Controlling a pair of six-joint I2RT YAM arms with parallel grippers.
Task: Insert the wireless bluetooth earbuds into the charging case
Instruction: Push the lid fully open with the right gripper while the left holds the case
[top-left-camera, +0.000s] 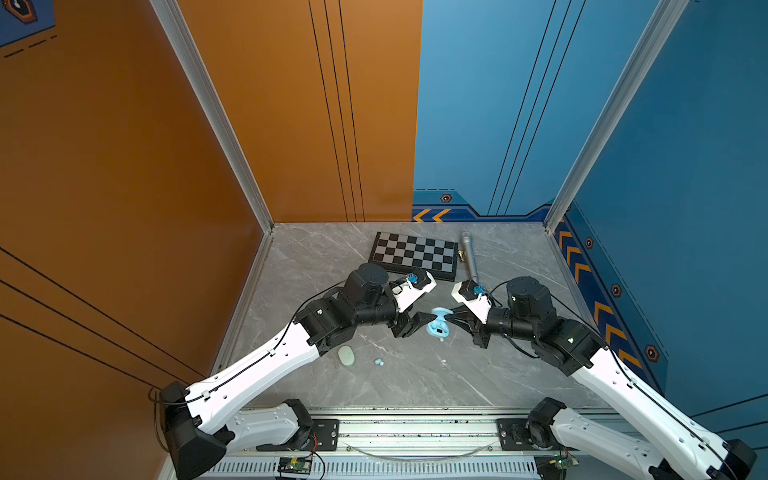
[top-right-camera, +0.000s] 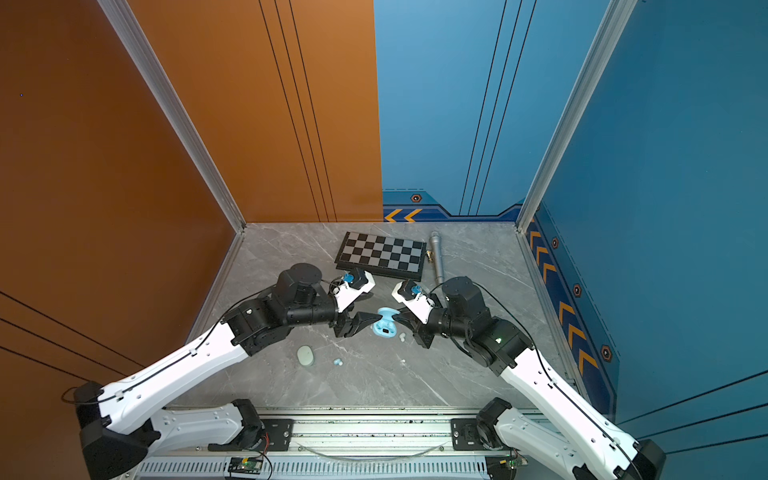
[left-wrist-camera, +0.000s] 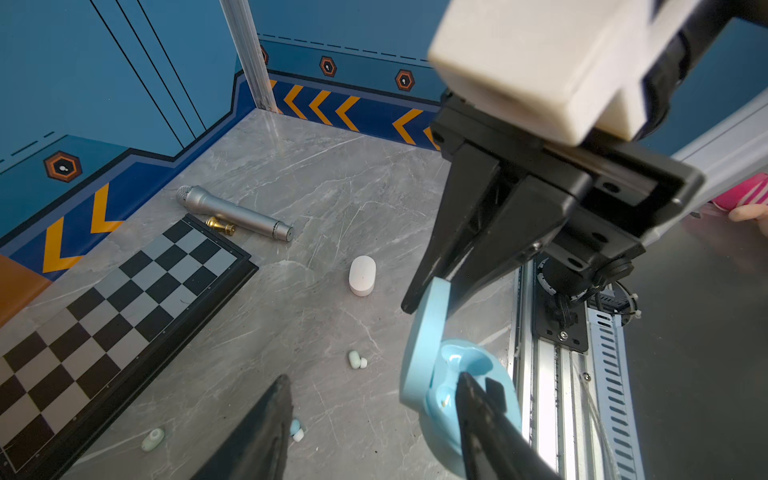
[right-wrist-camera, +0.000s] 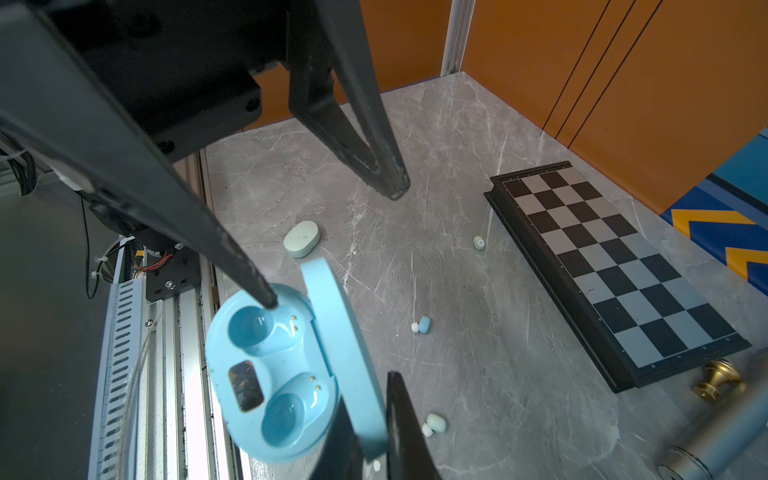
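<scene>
An open light blue charging case (top-left-camera: 437, 326) (top-right-camera: 384, 325) is tilted high above the table's middle. My right gripper (right-wrist-camera: 372, 419) is shut on its raised lid (right-wrist-camera: 336, 316). Both sockets (right-wrist-camera: 286, 411) are empty. My left gripper (left-wrist-camera: 374, 378) is open; one fingertip (right-wrist-camera: 269, 300) rests on the base's rim and the other (right-wrist-camera: 392, 189) hangs apart from it. Wireless bluetooth earbuds lie loose on the table: a light blue one (right-wrist-camera: 420, 325) (left-wrist-camera: 296, 430) and two mint ones (right-wrist-camera: 434, 424) (right-wrist-camera: 478, 242). The light blue earbud (top-left-camera: 378, 362) lies nearer the front.
A folded chessboard (top-left-camera: 415, 253) and a silver microphone (top-left-camera: 468, 257) lie at the back, with a gold chess piece (left-wrist-camera: 220, 226) between them. A shut mint case (top-left-camera: 346, 356) sits by the left arm. A shut white case (left-wrist-camera: 362, 275) lies under the right arm. A metal rail (top-left-camera: 415, 432) runs along the front.
</scene>
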